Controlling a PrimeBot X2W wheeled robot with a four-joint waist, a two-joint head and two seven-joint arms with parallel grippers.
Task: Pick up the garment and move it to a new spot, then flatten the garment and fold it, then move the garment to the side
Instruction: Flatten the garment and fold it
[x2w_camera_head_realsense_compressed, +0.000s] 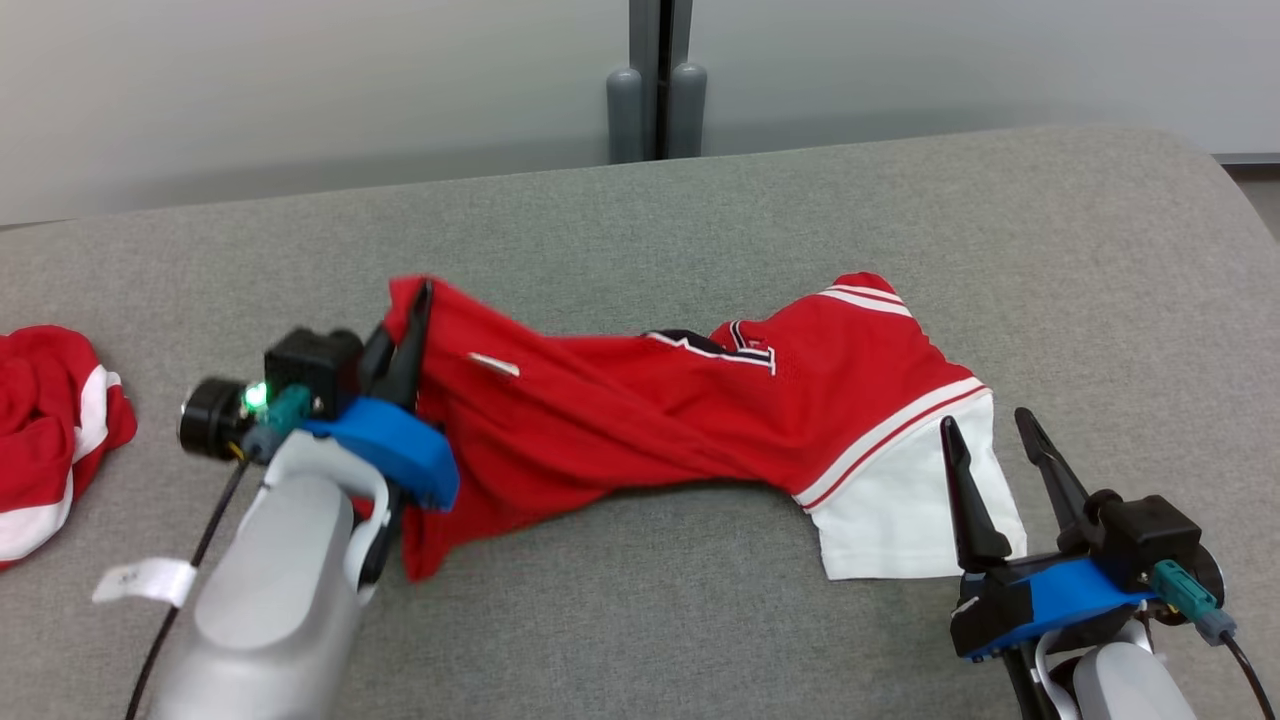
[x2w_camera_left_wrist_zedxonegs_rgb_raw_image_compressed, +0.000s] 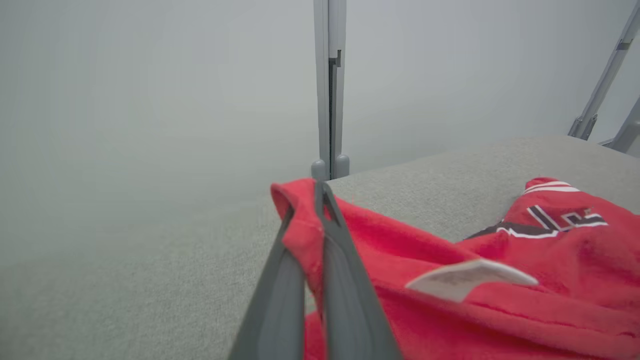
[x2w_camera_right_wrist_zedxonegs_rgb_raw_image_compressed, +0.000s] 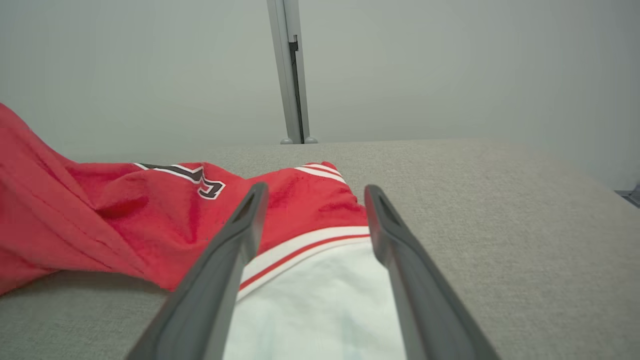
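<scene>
The garment (x2w_camera_head_realsense_compressed: 640, 420) is a red shirt with white and red stripes, a white panel at its right end and dark lettering. It lies crumpled across the grey table (x2w_camera_head_realsense_compressed: 800, 220). My left gripper (x2w_camera_head_realsense_compressed: 420, 300) is shut on the garment's left edge and holds that edge raised; in the left wrist view the red cloth (x2w_camera_left_wrist_zedxonegs_rgb_raw_image_compressed: 500, 300) is pinched between the fingers (x2w_camera_left_wrist_zedxonegs_rgb_raw_image_compressed: 340, 280) near their tips. My right gripper (x2w_camera_head_realsense_compressed: 985, 430) stands open just above the white panel (x2w_camera_right_wrist_zedxonegs_rgb_raw_image_compressed: 320, 300), fingers on either side of it, holding nothing.
A second red and white cloth (x2w_camera_head_realsense_compressed: 50, 430) lies bunched at the table's left edge. A grey post (x2w_camera_head_realsense_compressed: 657, 80) stands behind the table against a pale wall. A white label (x2w_camera_left_wrist_zedxonegs_rgb_raw_image_compressed: 465, 280) sticks out of the garment.
</scene>
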